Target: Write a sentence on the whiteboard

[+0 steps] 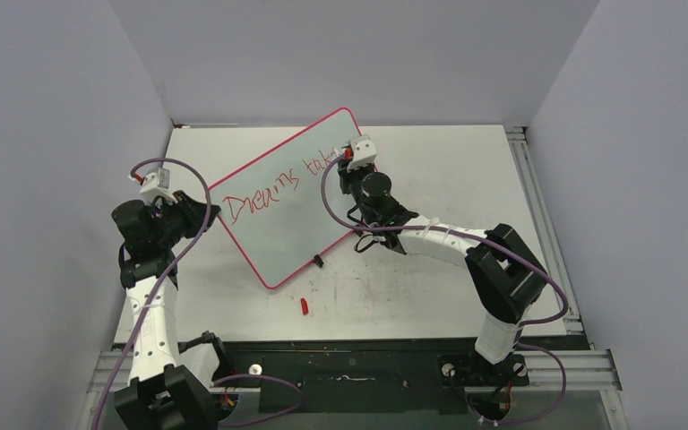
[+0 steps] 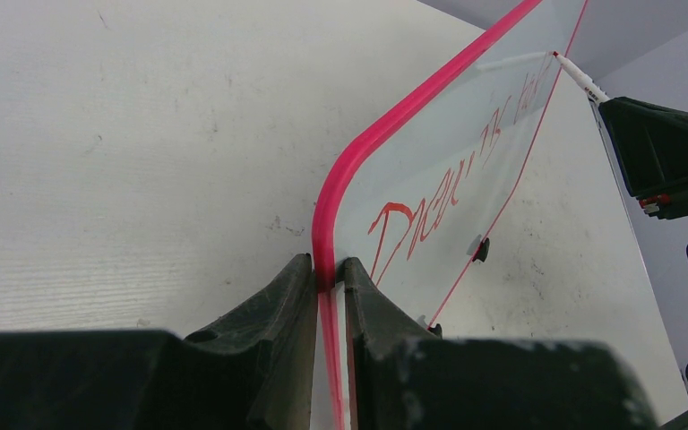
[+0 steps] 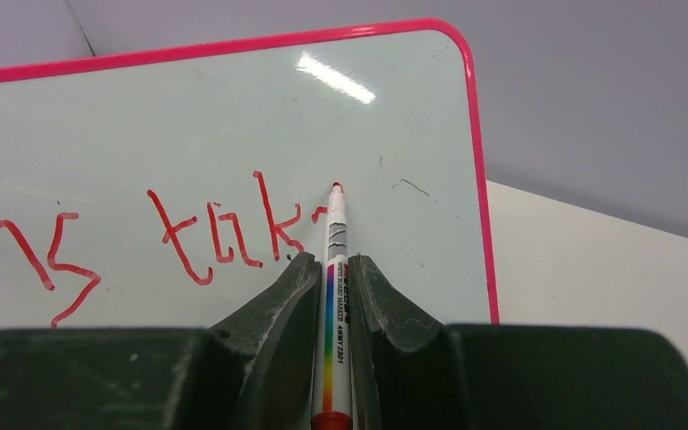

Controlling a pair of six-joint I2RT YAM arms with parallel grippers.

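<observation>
The left gripper [image 2: 327, 269] is clamped on the left corner of the whiteboard [image 1: 273, 224], which sits askew near the table's [image 1: 466, 179] far edge. That grip should brace it. The right gripper [image 3: 331, 262] pinches a red marker [image 3: 336, 219], its tip just past "tak". The next letter calls for light, even pressure.

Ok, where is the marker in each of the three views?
Top external: not discernible; the right gripper covers it at the whiteboard's far end.
Left wrist: marker upper right, slanting onto the board.
Right wrist: marker centre, between shut jaws, tip at the writing.
Shared landmark: the red "tak" beside it.
</observation>
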